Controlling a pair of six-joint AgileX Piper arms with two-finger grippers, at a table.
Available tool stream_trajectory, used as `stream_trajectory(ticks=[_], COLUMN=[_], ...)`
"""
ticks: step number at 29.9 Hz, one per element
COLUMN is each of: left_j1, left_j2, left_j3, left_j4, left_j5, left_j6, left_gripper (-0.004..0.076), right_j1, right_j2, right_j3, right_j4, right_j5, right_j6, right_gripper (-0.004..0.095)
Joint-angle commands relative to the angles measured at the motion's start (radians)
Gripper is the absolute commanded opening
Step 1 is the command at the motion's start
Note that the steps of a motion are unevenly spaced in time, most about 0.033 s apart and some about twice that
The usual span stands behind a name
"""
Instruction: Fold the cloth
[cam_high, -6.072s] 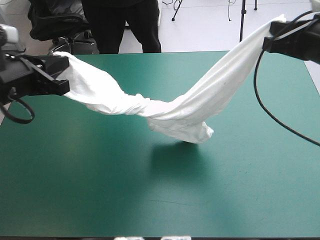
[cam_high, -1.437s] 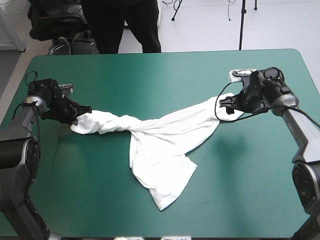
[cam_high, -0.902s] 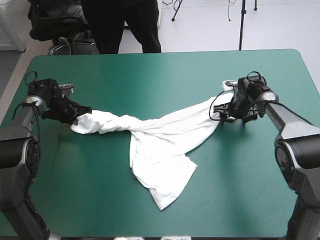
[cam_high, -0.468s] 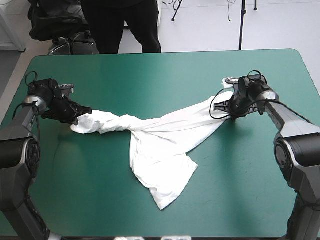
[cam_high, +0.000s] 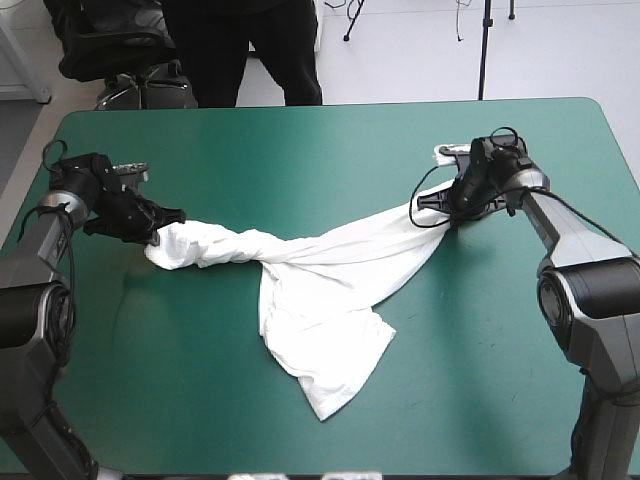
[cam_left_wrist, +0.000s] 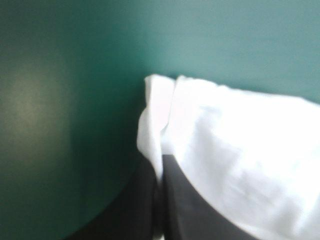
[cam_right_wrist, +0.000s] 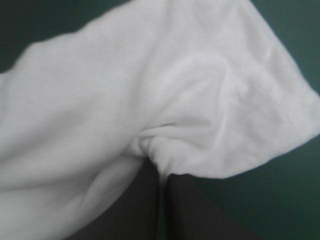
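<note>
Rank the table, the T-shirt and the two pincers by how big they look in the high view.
1. The table, by far the largest.
2. The T-shirt.
3. The left pincer and the right pincer look about alike, so I won't rank one over the other.

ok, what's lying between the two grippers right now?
Only the T-shirt. The high view shows it strung from the left gripper, twisted there, to the right gripper, both shut on it; a loose flap spills toward the table's near edge.
</note>
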Motion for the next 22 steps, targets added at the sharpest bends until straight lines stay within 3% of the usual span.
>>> stream_trajectory(ticks=[1,15,22], left_j1=[-0.008,-0.008,-0.008], left_j2=[-0.145,-0.586,-0.729], left_j3=[-0.046,-0.061,-0.202], left_j4=[-0.080,-0.294,-0.426], left_j5=[0.003,0.028,0.024], left_j6=[0.011,0.059,0.087], left_gripper=[-0.0009,-0.0009,-0.0009], right_j1=[0.001,0.001,0.001], right_j2=[-0.115,-0.537,-0.772], right_j3=[-0.103,-0.130,-0.131], right_j4=[0.010,0.019,0.012], right_j5=[0.030,0.062,0.020], right_j6=[-0.036,-0.077,-0.082], right_gripper=[-0.0017,-0.0017,-0.0017])
